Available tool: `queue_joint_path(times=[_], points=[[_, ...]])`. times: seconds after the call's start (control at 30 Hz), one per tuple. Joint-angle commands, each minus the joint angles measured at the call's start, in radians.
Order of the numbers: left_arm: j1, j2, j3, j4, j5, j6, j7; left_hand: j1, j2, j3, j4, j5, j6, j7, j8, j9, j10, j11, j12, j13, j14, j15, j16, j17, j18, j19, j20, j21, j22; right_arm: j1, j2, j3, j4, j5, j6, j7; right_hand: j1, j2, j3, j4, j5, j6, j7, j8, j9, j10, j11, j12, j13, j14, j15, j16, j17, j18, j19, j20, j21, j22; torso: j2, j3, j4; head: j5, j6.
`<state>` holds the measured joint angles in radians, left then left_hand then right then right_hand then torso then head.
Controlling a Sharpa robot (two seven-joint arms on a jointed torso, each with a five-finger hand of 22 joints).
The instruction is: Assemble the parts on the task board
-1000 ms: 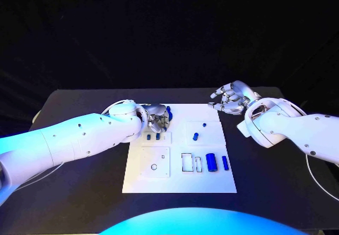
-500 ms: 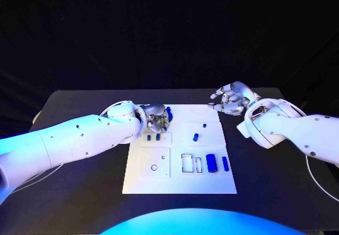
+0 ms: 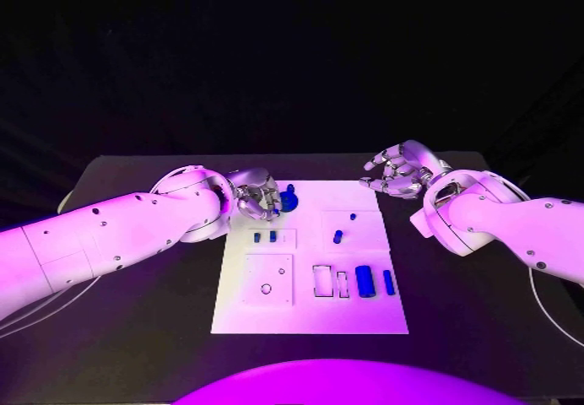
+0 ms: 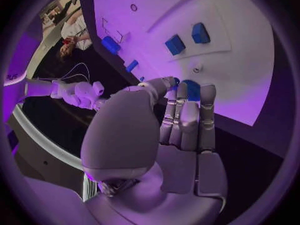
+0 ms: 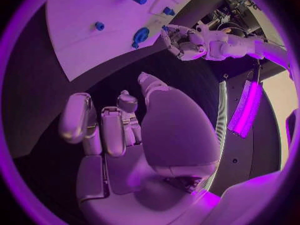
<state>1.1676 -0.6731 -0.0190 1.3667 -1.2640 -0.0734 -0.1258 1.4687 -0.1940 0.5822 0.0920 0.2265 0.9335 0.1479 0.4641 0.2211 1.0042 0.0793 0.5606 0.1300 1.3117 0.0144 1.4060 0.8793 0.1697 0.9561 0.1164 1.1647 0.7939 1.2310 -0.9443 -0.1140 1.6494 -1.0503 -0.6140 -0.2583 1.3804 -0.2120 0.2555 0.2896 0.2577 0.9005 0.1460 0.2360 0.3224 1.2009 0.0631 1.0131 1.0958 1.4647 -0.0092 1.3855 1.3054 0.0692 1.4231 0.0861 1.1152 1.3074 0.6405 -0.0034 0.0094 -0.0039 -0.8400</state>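
- A blue part [image 3: 289, 199] is seen at the far left corner of the task board [image 3: 365, 316], at the fingertips of the left hand [image 3: 258, 202]; in the left wrist view the same part [image 4: 192, 89] sits between the thumb and the fingers, and it is judged to be pinched there, though the contact itself is partly hidden
- The part is judged to be small, rigid and light, probably smooth plastic, so a slip is more likely than a break; it would best be taken across its short sides by the fingertips, with little force
- Other blue parts are laid out on the board: two small ones [image 3: 264, 237] just nearside of the left hand, a pair [image 3: 339, 236] near the middle, and a larger cylinder [image 3: 363, 275] with a slimmer piece [image 3: 388, 282] beside it towards the near right
- Those flat-lying pieces are judged no harder to lift, since much of their sides stands clear of the board
- The right hand [image 3: 396, 170] is held off the board, above the black table [image 3: 146, 321] just beyond the far right corner; its fingers are curled in and nothing is seen in them
- In the right wrist view that hand [image 5: 119, 130] is likewise seen empty, well apart from the parts
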Motion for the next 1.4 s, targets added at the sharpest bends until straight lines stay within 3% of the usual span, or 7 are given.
queue_joint_path(times=[0.03, 0.3, 0.8, 1.4], points=[[0.002, -0.006, 0.003, 0.005, 0.020, 0.023, 0.007, -0.012, -0.004, 0.000, -0.007, -0.001, 0.007, -0.002, -0.005, 0.002, 0.008, 0.001, -0.006, -0.002, 0.008, -0.001, 0.002, 0.003, 0.004, 0.003, 0.001, 0.000, 0.000, 0.000, -0.001, 0.000, 0.002, -0.008, 0.004, 0.004, -0.003, -0.005, 0.005, 0.000, 0.007, -0.004, 0.000, 0.004, 0.001, -0.005, -0.004, -0.005, -0.001, 0.039, -0.008, -0.002, -0.001, 0.017, -0.001, 0.000, 0.003, 0.017, 0.000, -0.0004, 0.0008, 0.003, 0.001], [0.000, -0.009, 0.004, -0.011, -0.035, 0.040, 0.000, -0.013, -0.004, 0.001, -0.008, -0.001, 0.008, -0.003, -0.006, 0.003, 0.009, 0.000, -0.008, -0.002, 0.007, -0.001, 0.001, 0.000, 0.004, 0.004, 0.001, 0.000, 0.000, 0.000, -0.002, 0.000, 0.003, -0.010, 0.006, 0.002, -0.004, -0.005, 0.006, 0.000, 0.007, -0.003, 0.000, 0.005, 0.001, -0.003, -0.004, -0.006, -0.004, 0.039, -0.008, -0.004, -0.002, 0.018, -0.001, -0.001, 0.000, 0.016, 0.003, -0.0020, -0.0034, 0.005, 0.002], [-0.002, 0.010, -0.001, -0.049, -0.070, 0.054, -0.007, -0.012, -0.005, 0.003, -0.012, -0.001, 0.009, -0.003, -0.010, 0.003, 0.012, -0.001, -0.013, -0.003, 0.008, -0.002, 0.001, 0.001, 0.004, 0.004, 0.000, 0.000, 0.000, 0.000, -0.002, 0.000, 0.003, -0.012, 0.006, 0.002, -0.004, -0.005, 0.006, 0.000, 0.007, -0.004, 0.000, 0.005, 0.001, -0.005, -0.004, -0.009, -0.007, 0.038, -0.008, -0.005, -0.004, 0.018, -0.002, -0.001, -0.005, 0.013, 0.002, -0.0016, -0.0038, 0.010, -0.002], [-0.003, 0.021, -0.007, -0.057, -0.068, 0.089, -0.016, -0.013, -0.004, 0.003, -0.013, -0.001, 0.012, -0.004, -0.011, 0.004, 0.016, -0.001, -0.016, -0.004, 0.007, -0.003, 0.000, -0.004, 0.004, 0.003, -0.001, -0.001, -0.001, -0.001, 0.000, 0.000, 0.001, -0.014, 0.005, 0.002, -0.004, -0.005, 0.006, 0.000, 0.007, -0.004, 0.000, 0.005, 0.001, -0.005, -0.004, -0.009, -0.007, 0.038, -0.008, -0.005, -0.004, 0.018, -0.002, -0.001, -0.005, 0.013, 0.002, -0.0015, -0.0024, 0.010, -0.004]])
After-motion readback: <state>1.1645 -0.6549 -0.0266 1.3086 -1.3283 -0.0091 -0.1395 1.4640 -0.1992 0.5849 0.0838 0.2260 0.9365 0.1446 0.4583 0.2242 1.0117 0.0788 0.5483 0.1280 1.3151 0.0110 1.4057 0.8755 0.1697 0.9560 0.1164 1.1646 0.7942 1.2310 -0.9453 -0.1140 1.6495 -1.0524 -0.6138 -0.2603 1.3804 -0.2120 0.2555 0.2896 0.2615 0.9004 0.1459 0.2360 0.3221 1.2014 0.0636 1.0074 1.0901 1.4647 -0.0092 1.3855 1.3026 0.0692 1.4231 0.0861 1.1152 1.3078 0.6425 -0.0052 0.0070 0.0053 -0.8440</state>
